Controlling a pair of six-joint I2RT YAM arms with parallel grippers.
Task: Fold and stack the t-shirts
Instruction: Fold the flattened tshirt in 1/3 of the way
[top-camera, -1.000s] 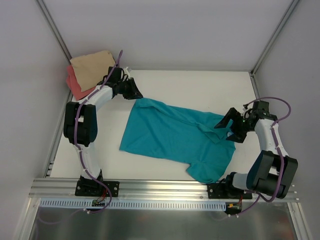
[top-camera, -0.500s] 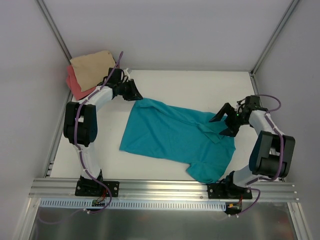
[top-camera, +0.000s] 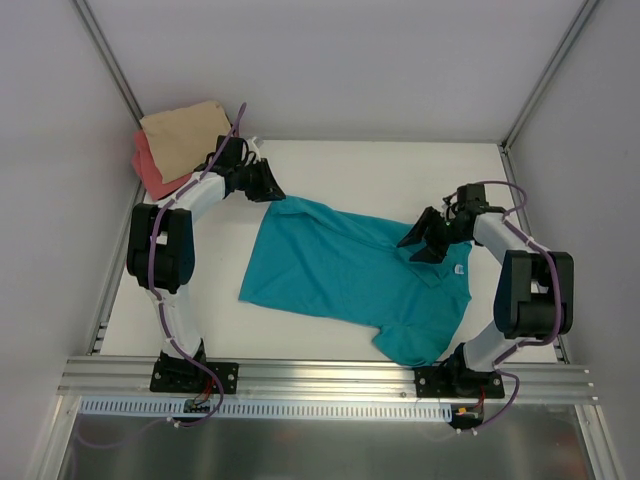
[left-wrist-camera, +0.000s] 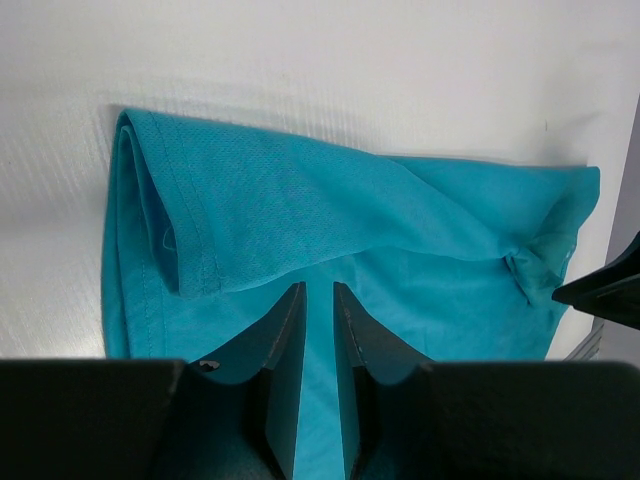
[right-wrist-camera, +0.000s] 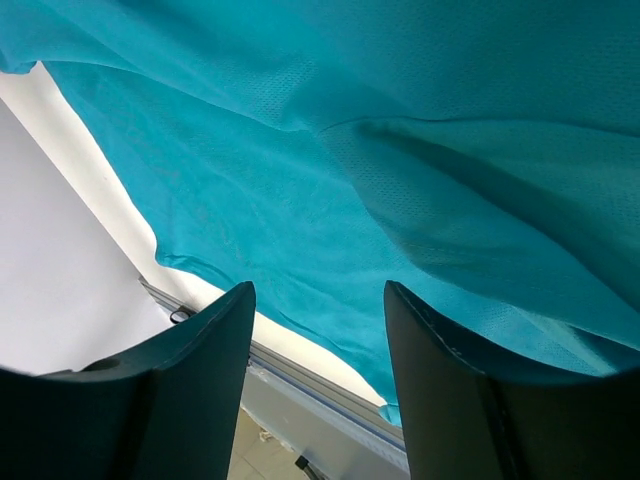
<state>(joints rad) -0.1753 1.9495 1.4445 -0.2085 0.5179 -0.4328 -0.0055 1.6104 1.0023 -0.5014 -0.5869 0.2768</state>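
Observation:
The teal t-shirt (top-camera: 345, 272) lies spread on the table, its collar and small white label (top-camera: 457, 268) to the right. My left gripper (top-camera: 268, 187) is at its far left corner. In the left wrist view its jaws (left-wrist-camera: 320, 287) stand nearly together with teal cloth (left-wrist-camera: 300, 215) below the narrow gap. My right gripper (top-camera: 421, 241) is partly open just above the collar end; in the right wrist view (right-wrist-camera: 318, 290) teal cloth (right-wrist-camera: 330, 150) fills the frame and nothing is between the jaws. The tan-beige t-shirt (top-camera: 183, 135) lies folded on the coral-pink one (top-camera: 150, 172) at the back left.
White walls and metal frame posts (top-camera: 110, 65) close in the table on three sides. A metal rail (top-camera: 320, 375) runs along the near edge and also shows in the right wrist view (right-wrist-camera: 300, 385). Bare table (top-camera: 400, 175) lies behind the teal shirt.
My right gripper has swung from over the shirt's right end leftward and back, to over the collar. The left gripper and the shirts have not moved.

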